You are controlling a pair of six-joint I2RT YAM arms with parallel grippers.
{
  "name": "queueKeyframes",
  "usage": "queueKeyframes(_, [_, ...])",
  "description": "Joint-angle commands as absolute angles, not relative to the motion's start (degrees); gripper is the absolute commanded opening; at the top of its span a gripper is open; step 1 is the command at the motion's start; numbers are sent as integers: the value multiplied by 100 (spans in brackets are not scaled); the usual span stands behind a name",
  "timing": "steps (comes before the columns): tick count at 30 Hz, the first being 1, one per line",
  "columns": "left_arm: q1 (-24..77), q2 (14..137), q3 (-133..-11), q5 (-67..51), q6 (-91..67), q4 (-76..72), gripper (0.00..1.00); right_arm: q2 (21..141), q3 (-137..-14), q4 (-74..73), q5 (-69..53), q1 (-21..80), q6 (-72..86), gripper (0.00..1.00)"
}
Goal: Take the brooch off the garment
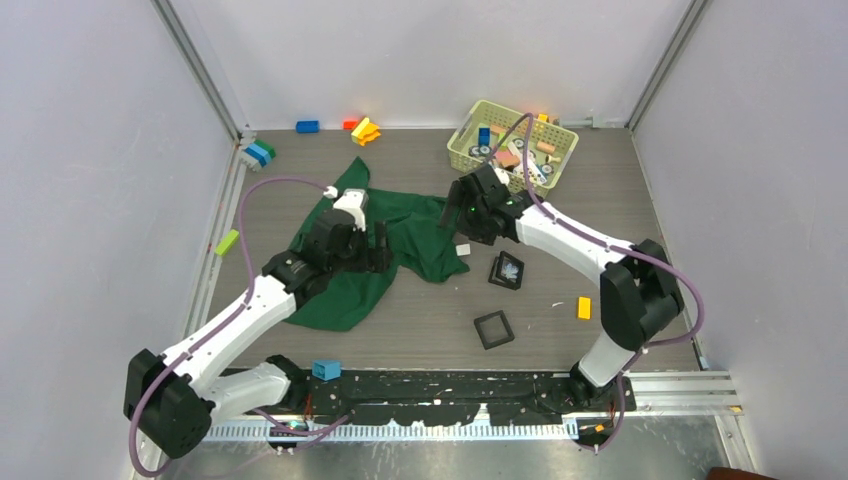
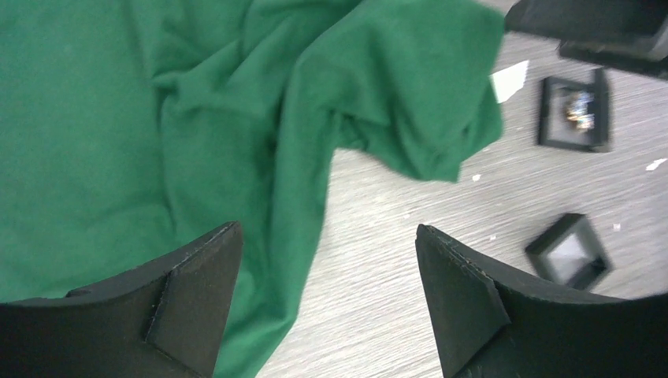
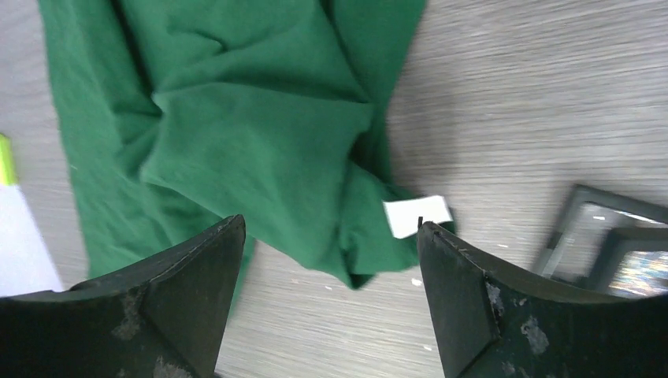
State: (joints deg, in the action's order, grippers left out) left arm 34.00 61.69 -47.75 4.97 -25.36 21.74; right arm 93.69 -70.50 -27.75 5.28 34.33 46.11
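The dark green garment [image 1: 345, 285] lies crumpled on the table, left of centre; it also fills the left wrist view [image 2: 197, 102] and the right wrist view [image 3: 252, 126]. The brooch [image 1: 508, 268], pale and spiky, rests in a small black square tray [image 1: 497, 279] just right of the cloth; it shows as a shiny speck [image 2: 579, 109] and at the frame edge [image 3: 642, 272]. My left gripper [image 1: 378, 248] [image 2: 329, 236] hangs open over the garment's edge, holding nothing. My right gripper [image 1: 458, 215] [image 3: 331, 228] is open above the cloth's right corner and its white tag [image 3: 417, 216].
A second, bare black tray [image 1: 493, 329] [image 2: 569, 252] lies nearer the front. A pale green basket [image 1: 470, 155] of toys stands at the back right. Loose blocks: yellow [image 1: 583, 308], blue [image 1: 326, 369], lime [image 1: 227, 242], and several along the back wall [image 1: 365, 130].
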Motion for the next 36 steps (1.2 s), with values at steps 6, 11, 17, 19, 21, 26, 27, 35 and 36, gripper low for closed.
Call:
queueKeyframes(6, [3213,6155,-4360,969,-2764,2591,82,10015,-7563,-1764,1038,3669,6328,85])
queueKeyframes(11, [3141,6591,-4257,596,-2776,2271,77,10197,-7458,-1747,1404,3664,6522,84])
queueKeyframes(17, [3108,7189,-4233,275,-2779,1923,66,10483,-7460,-1573,1319,3656,6645,71])
queueKeyframes(19, [3075,7364,-4266,235,-2753,1876,59,10544,-7519,-1500,1180,3655,6543,53])
queueKeyframes(21, [3024,7523,-4312,188,-2722,1845,50,10507,-7567,-1453,1197,3650,6331,24])
queueKeyframes(26, [2750,7741,-4565,-221,-2635,1696,21,10496,-8096,-1555,835,3338,5944,0])
queueKeyframes(27, [2676,7802,-4717,-307,-2598,1728,14,10530,-8227,-1599,624,3207,5817,0])
queueKeyframes(35, [2559,7202,-5817,-528,-2291,2945,0,10455,-10131,-2775,-34,3041,4558,0])
queueKeyframes(36, [2619,6982,-5798,-616,-2278,3096,0,10243,-10032,-2781,-244,3041,4348,0])
